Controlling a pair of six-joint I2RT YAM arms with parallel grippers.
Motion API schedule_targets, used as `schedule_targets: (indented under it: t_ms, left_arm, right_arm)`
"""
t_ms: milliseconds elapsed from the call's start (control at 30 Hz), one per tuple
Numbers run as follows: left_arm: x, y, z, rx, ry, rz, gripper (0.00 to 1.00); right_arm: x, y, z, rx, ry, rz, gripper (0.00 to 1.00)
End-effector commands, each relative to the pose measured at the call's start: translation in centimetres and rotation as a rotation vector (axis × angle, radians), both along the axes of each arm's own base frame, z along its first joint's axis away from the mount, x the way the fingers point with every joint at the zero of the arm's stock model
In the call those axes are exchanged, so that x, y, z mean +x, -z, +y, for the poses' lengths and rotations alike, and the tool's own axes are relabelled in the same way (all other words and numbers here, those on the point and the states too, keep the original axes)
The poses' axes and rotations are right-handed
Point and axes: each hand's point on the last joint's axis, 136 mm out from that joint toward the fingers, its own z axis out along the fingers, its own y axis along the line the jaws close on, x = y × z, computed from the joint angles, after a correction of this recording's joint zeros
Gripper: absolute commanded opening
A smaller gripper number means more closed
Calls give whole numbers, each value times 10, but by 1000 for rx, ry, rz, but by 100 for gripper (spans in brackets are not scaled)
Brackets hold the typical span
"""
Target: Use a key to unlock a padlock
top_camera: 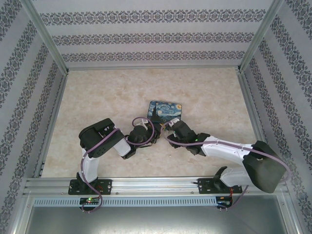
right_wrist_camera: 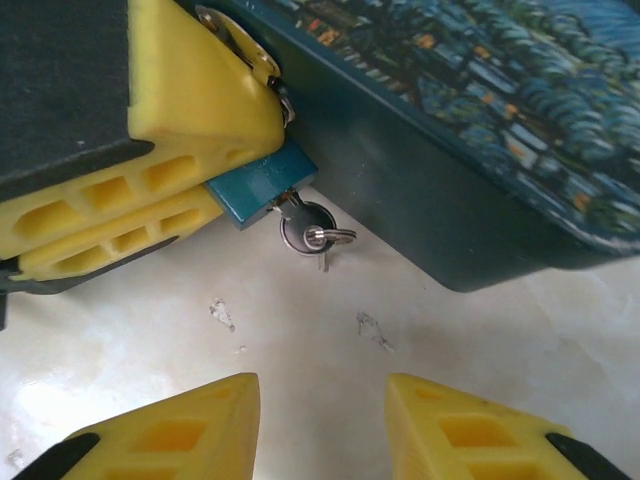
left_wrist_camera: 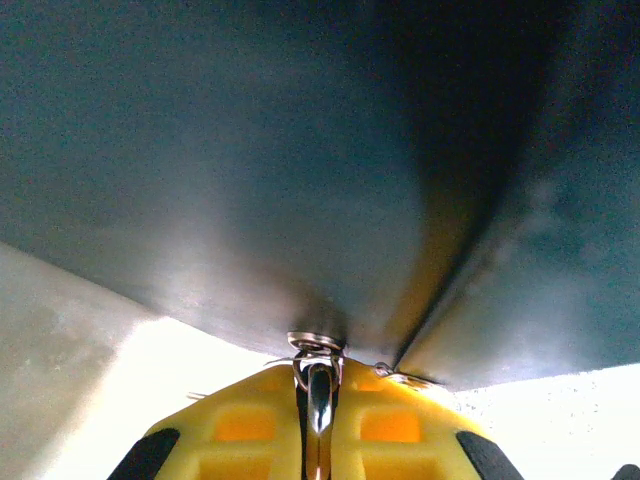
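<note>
No text, label, brand or number can be read on anything.

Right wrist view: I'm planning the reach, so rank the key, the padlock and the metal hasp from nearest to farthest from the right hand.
1. Key, centre, at the padlock's base.
2. Padlock, just up-left of it.
3. Metal hasp, top left, on the box edge.

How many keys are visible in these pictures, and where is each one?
1. The key sits in the keyhole of the blue padlock, beside the painted box; a small ring passes through its head. Other keys may be hidden.
</note>
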Motion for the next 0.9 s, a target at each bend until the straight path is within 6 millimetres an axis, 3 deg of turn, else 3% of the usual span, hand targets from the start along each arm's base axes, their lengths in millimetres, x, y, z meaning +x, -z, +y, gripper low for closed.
schedule_targets:
  t_ms: [0, 433, 867]
  left_arm:
    - [-1, -13, -1, -26, 16, -20, 0]
    - [-1, -16, -4, -33, 28, -22, 0]
    - [-2, -17, -4, -37, 31, -24, 0]
  right_arm:
    - [12, -4, 1, -72, -3, -62, 37]
    - [27, 1, 18, -108, -31, -64, 35]
    - [36, 11, 24, -124, -32, -42, 24]
